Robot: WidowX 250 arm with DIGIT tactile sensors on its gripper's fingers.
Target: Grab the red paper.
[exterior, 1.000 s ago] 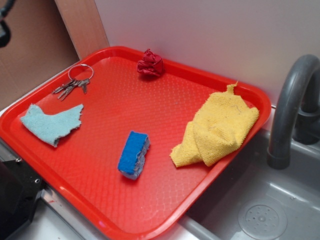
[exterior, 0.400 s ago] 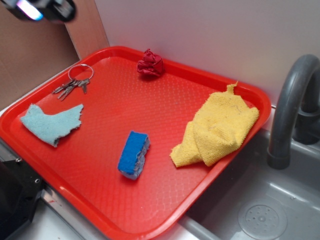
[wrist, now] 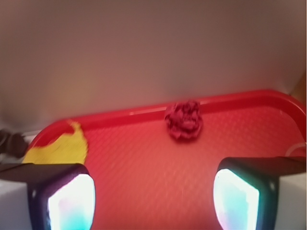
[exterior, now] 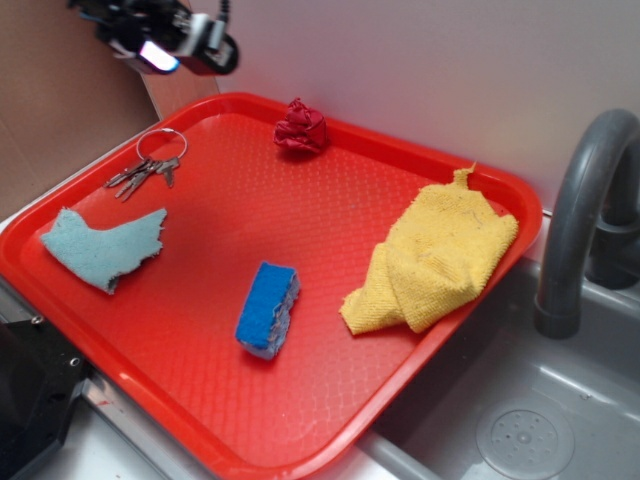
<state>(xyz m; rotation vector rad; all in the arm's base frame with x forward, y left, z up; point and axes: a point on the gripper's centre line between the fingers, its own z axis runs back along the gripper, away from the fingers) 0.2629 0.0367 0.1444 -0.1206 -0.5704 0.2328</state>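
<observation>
The gripper hung in the air above the far left corner of the red tray, its jaws spread wide and holding nothing, as the wrist view showed. The red paper, a crumpled crimson wad, sat against the tray's back rim by the white wall, well apart from the gripper. Also on the tray lay a ring of keys, a torn pale blue scrap, a blue sponge and a yellow cloth. No writing or labels could be read.
</observation>
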